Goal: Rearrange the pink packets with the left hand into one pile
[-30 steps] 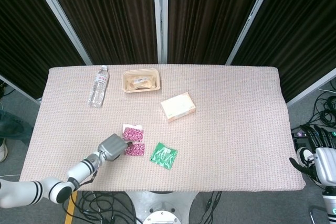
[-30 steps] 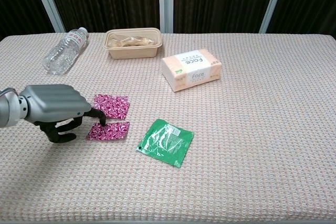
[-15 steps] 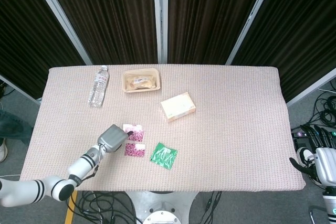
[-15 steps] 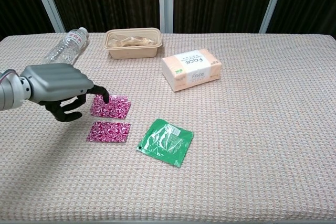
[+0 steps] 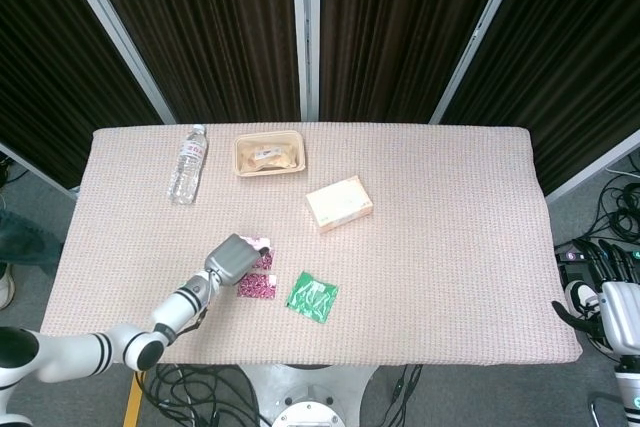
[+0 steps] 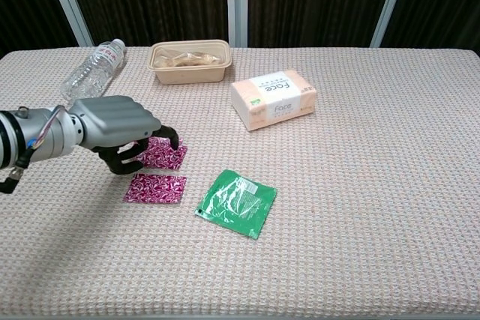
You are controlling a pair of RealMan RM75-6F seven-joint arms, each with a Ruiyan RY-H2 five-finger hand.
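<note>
Three pink packets lie here, two of them overlapping: the far pair sits at twelve o'clock of the near packet. Curled over the far pair, the left hand has fingertips on it; whether it grips, I cannot tell.

From my station: left hand reads matte grey with black fingers. Three pink packets, magenta with a white swirl print. Green packet, glossy, lower centre. Tissue box peach and white with green lettering. Tray beige. Bottle clear, white cap. Surface pinkish-tan weave.
</note>
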